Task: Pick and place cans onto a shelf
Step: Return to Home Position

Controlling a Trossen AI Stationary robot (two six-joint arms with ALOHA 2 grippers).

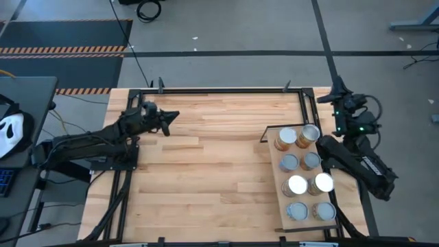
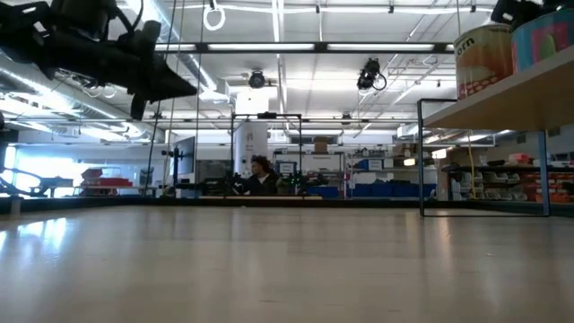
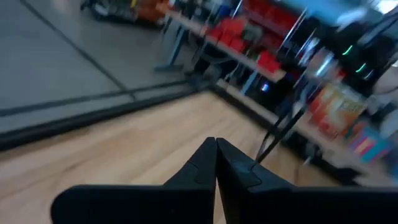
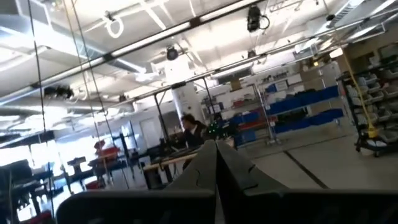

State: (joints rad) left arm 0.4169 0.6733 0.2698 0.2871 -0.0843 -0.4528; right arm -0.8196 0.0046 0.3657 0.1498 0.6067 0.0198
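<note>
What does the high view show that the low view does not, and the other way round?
Only the high view: all eight small round metal-topped cans, two columns of four on the pale wooden shelf board, and the dark right gripper plainly. Only the low view: a person in the room behind. Both: the dark left gripper, the shelf, some cans.

Place: industrial lab | strip lights (image 2: 269, 47) | blue storage bins (image 4: 305, 102) | hazard-striped floor (image 1: 62, 49)

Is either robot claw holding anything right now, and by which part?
Nothing is held. The left gripper and the right gripper are both shut and empty; all eight cans stand on the shelf.
</note>
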